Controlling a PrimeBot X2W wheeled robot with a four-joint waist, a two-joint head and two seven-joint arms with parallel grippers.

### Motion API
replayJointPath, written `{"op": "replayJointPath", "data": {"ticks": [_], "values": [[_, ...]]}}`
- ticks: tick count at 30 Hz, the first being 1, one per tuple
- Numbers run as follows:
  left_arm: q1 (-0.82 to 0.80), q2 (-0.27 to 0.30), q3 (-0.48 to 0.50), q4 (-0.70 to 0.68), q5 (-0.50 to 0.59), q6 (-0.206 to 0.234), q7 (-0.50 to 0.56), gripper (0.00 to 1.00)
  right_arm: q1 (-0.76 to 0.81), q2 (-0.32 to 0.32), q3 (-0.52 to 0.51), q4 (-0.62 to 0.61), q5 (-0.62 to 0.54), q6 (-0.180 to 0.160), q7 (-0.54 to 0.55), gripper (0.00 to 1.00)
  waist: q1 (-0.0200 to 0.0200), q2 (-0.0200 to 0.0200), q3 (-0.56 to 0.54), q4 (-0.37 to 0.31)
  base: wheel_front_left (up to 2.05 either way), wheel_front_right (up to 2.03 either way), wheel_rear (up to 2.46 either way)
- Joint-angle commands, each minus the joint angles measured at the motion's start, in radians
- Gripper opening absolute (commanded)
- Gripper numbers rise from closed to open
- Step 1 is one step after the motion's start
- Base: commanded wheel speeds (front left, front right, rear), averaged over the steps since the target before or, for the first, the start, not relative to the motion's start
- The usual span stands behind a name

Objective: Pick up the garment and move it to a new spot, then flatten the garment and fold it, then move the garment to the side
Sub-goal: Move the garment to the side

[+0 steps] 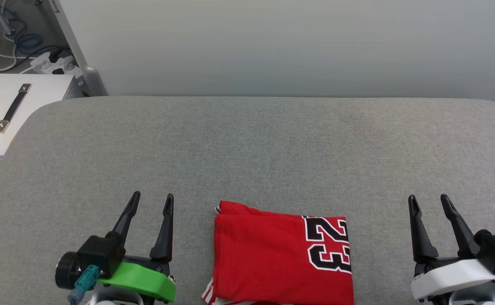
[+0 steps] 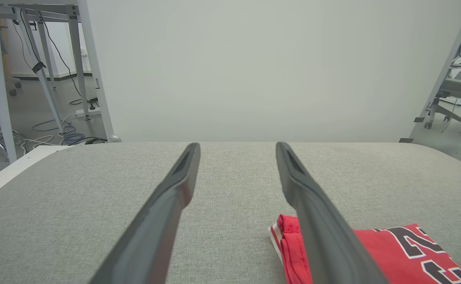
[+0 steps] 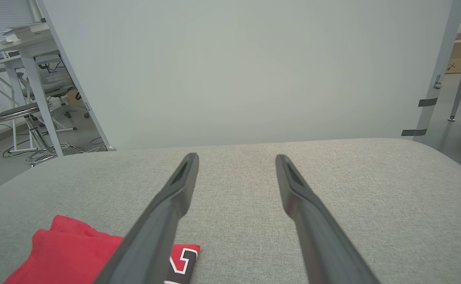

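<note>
Jaws on both sides stand spread as wide as they go, and neither pair has anything between them. In the head view the left jaws sit low on the left and the right jaws low on the right, dark fingers (image 1: 165,228) pointing up the picture. Between them the red jersey (image 1: 273,254) lies folded into a neat block on the grey fabric worktop (image 1: 247,148), its "23" (image 1: 328,243) turned sideways and striped trim (image 1: 208,293) peeking out underneath.

Over to the left wrist view: empty fingers (image 2: 163,221) above bare fabric, the jersey (image 2: 396,256) low and right, partly behind one finger.

Right wrist view: same story mirrored, the jersey (image 3: 68,252) low and left, well clear of the grip.

Folding looks done, so the shift to the side seems next. The danger is pinching just the top layer, which would peel the fold open. Dragging across this grippy fabric could also bunch the lower layers.
</note>
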Motion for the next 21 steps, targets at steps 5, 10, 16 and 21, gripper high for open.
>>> {"op": "replayJointPath", "data": {"ticks": [5, 10, 16, 21], "values": [[0.011, -0.005, -0.003, 0.000, 0.008, -0.003, -0.006, 1.00, 0.010, -0.003, 0.001, 0.005, 0.009, -0.001, 0.017, 1.00, 0.0000, 0.0000, 0.006, 0.004, 0.00, 0.00, 0.00], [0.006, -0.006, -0.010, 0.002, 0.008, -0.003, -0.006, 1.00, 0.008, -0.023, 0.018, -0.012, 0.023, -0.001, 0.084, 1.00, 0.0000, 0.0000, 0.020, 0.012, 0.00, 0.00, 0.00], [-0.014, -0.001, -0.018, -0.001, 0.006, -0.003, -0.006, 1.00, -0.010, -0.060, 0.081, -0.040, 0.106, -0.001, 0.418, 1.00, 0.0000, 0.0000, 0.060, 0.029, 0.00, 0.00, 0.00], [-0.039, 0.002, -0.036, 0.006, 0.003, -0.003, -0.006, 1.00, -0.027, -0.050, 0.089, -0.095, 0.190, -0.001, 0.745, 1.00, 0.0000, 0.0000, 0.103, 0.049, 0.00, 0.00, 0.00]]}}
